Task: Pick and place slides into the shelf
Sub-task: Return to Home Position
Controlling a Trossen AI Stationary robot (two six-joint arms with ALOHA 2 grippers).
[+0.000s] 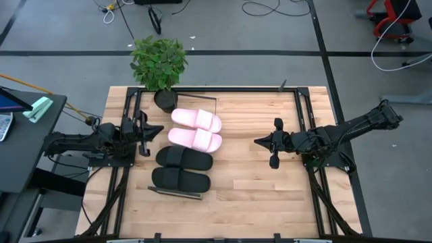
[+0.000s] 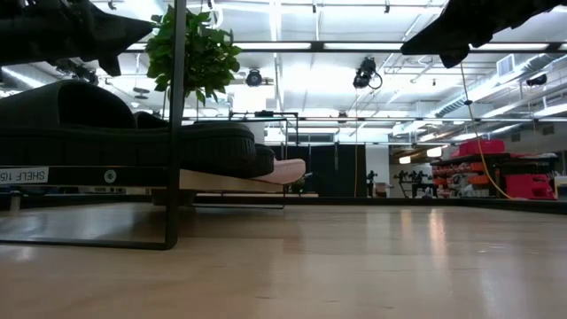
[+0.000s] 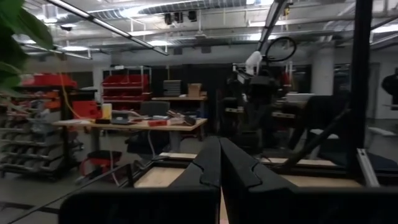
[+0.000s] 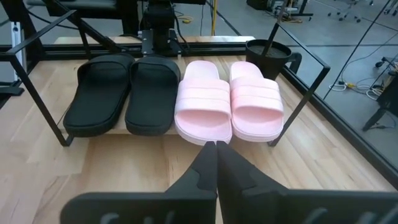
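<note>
Four slides sit side by side in one row on the shelf (image 2: 217,181), which lies between the two grippers. There are two pale pink ones and two black ones. The first pink slide (image 1: 196,119) and the second pink slide (image 1: 194,139) touch each other. Next come the first black slide (image 1: 183,158) and the second black slide (image 1: 179,179), which closes the row at the end of the shelf.

The left gripper (image 1: 154,130) is just beside the shelf, at the side of the pink heels and the black toes, level with the two pink slides. Its two fingers are pressed together and hold nothing. The low view shows it raised above the table (image 1: 250,196), higher than the slides.

The right gripper (image 1: 260,142) is on the opposite side, well apart from the shelf, with bare table between it and the slides. Its fingers are also closed against each other with nothing between them, and it too hangs clear of the table. In the right wrist view only the two pink slides point their open toes toward this gripper. The pink pair is straight ahead of it and the black pair is off to one side.

One potted plant (image 1: 158,64) stands past the pink end of the row, off to the side of the left gripper and far from the right one.
</note>
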